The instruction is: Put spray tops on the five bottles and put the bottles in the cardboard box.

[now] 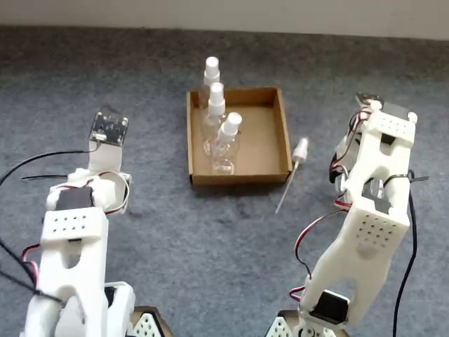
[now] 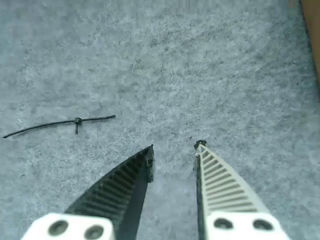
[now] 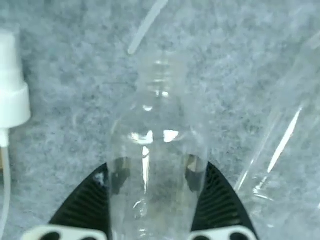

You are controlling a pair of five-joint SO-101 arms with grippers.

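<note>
Three clear bottles [image 1: 223, 144] with white spray tops stand in the cardboard box [image 1: 284, 133]. A loose spray top [image 1: 300, 149] with its long tube lies on the carpet just right of the box. My right gripper [image 3: 152, 172] is shut on an uncapped clear bottle [image 3: 155, 125], with a black finger on each side of its body. Close beside it are a white spray top [image 3: 11, 97], another clear bottle [image 3: 280, 145] and the end of a thin tube [image 3: 147, 22]. My left gripper [image 2: 175, 147] stands open over bare carpet, left of the box.
A black cable tie [image 2: 65, 121] lies on the grey carpet ahead of the left gripper. The box's edge [image 2: 312, 35] shows at that view's border. The right arm [image 1: 372, 196] rises over the carpet right of the box.
</note>
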